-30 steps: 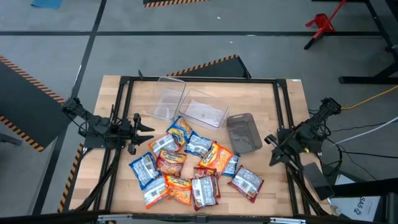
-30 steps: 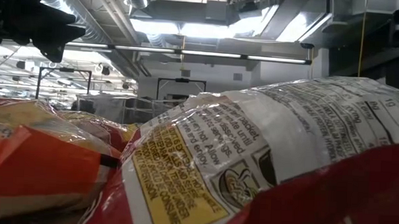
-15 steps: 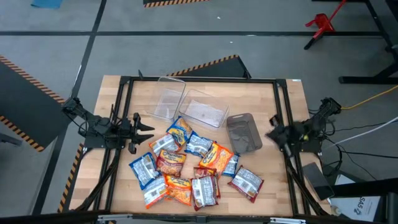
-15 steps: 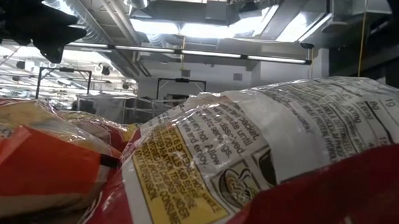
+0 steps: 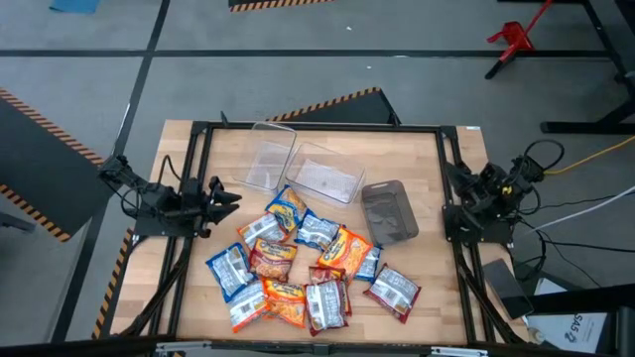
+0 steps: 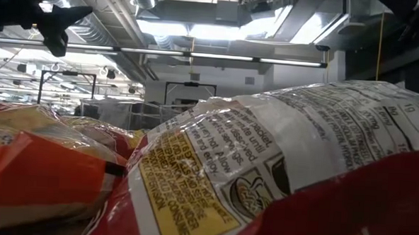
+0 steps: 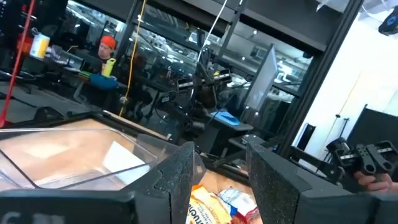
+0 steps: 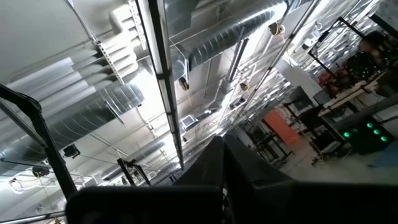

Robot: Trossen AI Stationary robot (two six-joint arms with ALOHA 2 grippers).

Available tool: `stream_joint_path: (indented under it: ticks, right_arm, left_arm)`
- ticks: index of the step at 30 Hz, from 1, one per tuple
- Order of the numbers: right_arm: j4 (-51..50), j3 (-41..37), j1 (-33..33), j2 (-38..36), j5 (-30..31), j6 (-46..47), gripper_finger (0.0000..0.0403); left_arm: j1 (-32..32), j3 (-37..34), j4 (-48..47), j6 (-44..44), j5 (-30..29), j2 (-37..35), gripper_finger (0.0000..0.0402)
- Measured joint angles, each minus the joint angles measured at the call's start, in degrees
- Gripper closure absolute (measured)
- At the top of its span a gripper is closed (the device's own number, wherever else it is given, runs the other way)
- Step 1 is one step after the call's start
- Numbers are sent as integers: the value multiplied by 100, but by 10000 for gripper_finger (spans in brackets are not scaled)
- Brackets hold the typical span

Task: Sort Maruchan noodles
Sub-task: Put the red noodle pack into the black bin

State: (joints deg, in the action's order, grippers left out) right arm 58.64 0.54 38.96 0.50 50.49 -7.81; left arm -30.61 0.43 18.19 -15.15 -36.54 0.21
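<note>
Sorting is barely beginning — the Maruchan noodles (image 5: 308, 268) are all lying heaped mid-table, the bins (image 5: 303, 174) holding none, the left gripper (image 5: 224, 198) hovering empty with fingers parted, the right gripper's (image 5: 458, 178) state being unclear.

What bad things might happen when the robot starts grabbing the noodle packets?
1. The noodle packets lie in one overlapping pile, so a gripper might pinch two at once or drag a neighbour along.
2. The crinkly wrappers look slippery; a packet might slide out on the way to a bin.
3. The two clear bins and the grey bin sit close together, so a packet could land in the wrong one. The left gripper is open beside the pile; the right gripper is off at the table's right edge.
</note>
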Motion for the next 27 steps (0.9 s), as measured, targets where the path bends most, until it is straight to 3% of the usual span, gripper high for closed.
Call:
stream_joint_path:
  ticks: [5,15,19,27]
  right_arm:
    - [-6,0,0,0,4,0,402]
    - [-1,0,0,-1,-159,26,402]
    - [46,0,2,0,-215,50,402]
    - [113,0,0,1,-1339,12,402]
  left_arm:
    - [-1,0,96,-1028,-20,2,260]
    - [-1,0,586,-1019,-350,2,260]
    - [-1,0,645,-1020,-745,4,260]
    - [1,0,1552,-956,-876,4,260]
